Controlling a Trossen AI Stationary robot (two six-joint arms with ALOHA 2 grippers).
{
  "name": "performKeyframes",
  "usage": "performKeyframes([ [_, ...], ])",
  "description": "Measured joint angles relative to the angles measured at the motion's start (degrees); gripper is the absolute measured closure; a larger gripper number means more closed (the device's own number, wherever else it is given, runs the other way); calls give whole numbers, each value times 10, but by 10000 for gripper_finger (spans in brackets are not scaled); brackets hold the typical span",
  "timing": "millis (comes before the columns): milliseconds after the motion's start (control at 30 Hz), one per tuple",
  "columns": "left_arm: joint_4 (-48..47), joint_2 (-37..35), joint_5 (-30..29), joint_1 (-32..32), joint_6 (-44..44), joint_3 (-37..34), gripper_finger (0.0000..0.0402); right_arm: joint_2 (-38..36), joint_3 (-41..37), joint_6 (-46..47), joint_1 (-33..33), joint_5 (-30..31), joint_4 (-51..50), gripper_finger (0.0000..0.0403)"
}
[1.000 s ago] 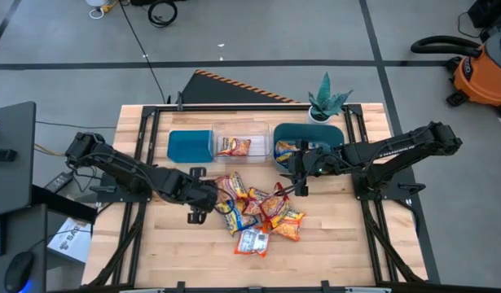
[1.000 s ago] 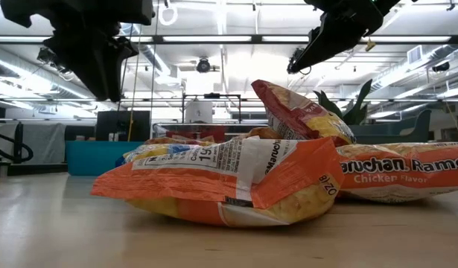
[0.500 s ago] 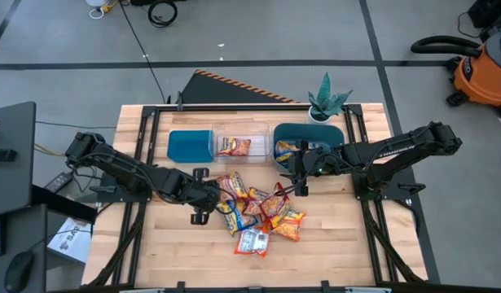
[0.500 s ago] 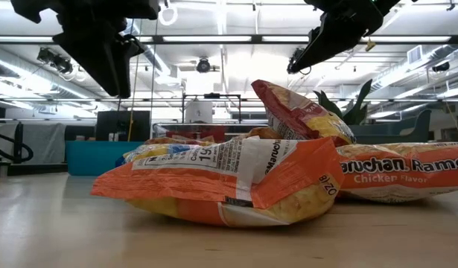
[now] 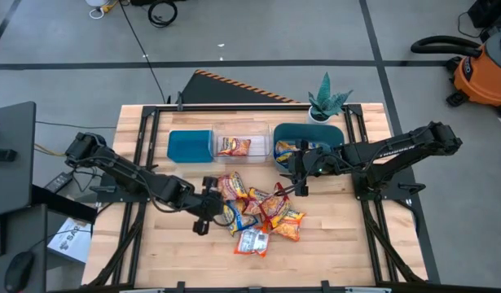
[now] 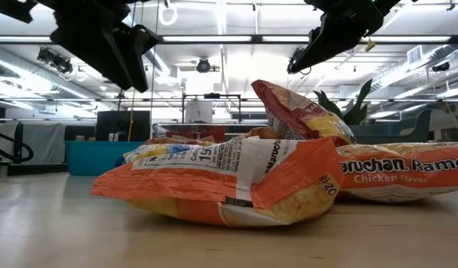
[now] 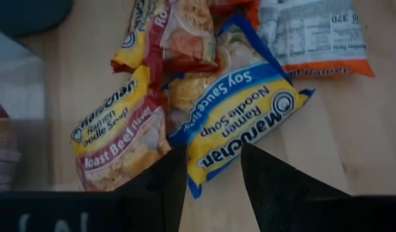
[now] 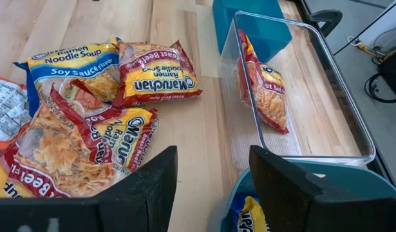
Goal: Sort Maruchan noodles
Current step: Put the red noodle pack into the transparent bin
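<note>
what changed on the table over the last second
The left claw moved toward the noodle pile, open, and now hovers over its edge above the blue-and-yellow soy sauce packet. It has taken hold of nothing. The right claw stayed open near the teal bin; the packets and the clear bin did not shift.

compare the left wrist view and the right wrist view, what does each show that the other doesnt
The left wrist view shows more of the flipped orange packet, label side up. The right wrist view shows more of the clear bin with a red packet standing inside, and a second teal bin. Both: the blue-and-yellow Soy Sauce packet, Roast Beef packets, and each arm's own open tool.
</note>
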Motion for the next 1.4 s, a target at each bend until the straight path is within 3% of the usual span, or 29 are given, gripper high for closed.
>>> performKeyframes([
  [667, 20, 5, 0, 0, 5, 0, 249, 0, 0, 0, 0, 0, 1, 204],
  [1400, 121, 5, 7, -7, 108, 0, 249, 0, 0, 0, 0, 0, 2, 204],
])
